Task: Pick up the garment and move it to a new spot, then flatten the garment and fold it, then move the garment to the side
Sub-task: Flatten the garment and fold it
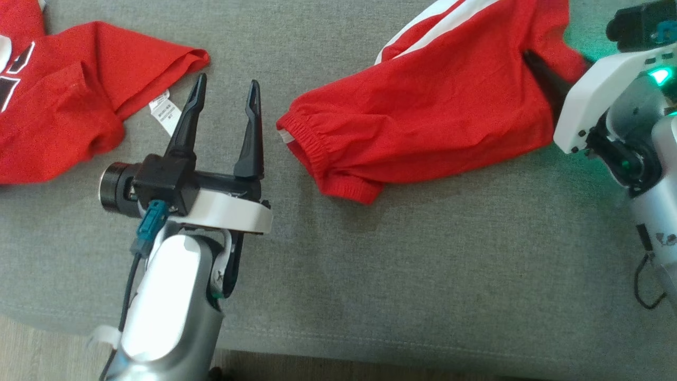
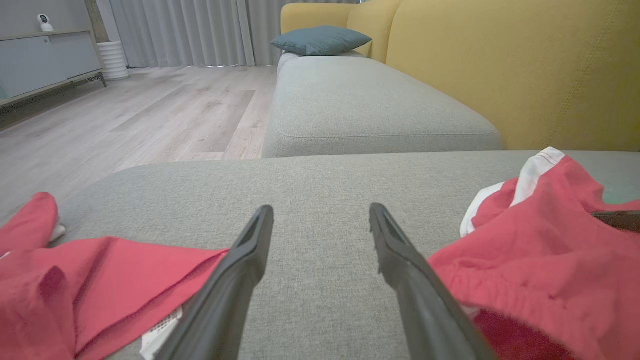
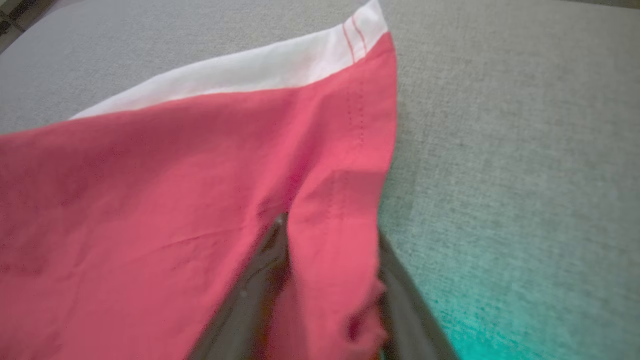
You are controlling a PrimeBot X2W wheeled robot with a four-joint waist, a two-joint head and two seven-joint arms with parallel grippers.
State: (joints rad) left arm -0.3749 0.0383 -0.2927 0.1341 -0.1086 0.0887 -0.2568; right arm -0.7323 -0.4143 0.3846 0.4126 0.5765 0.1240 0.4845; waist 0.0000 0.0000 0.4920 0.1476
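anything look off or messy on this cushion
Nothing damaged. The red shirt lies rumpled at the left with its white care tag poking out; the red shorts are bunched at the waistband.

Matt red cloth garment (image 1: 439, 116), rough grey woven seat (image 1: 423, 275), glossy pale forearm shell (image 1: 169, 296)
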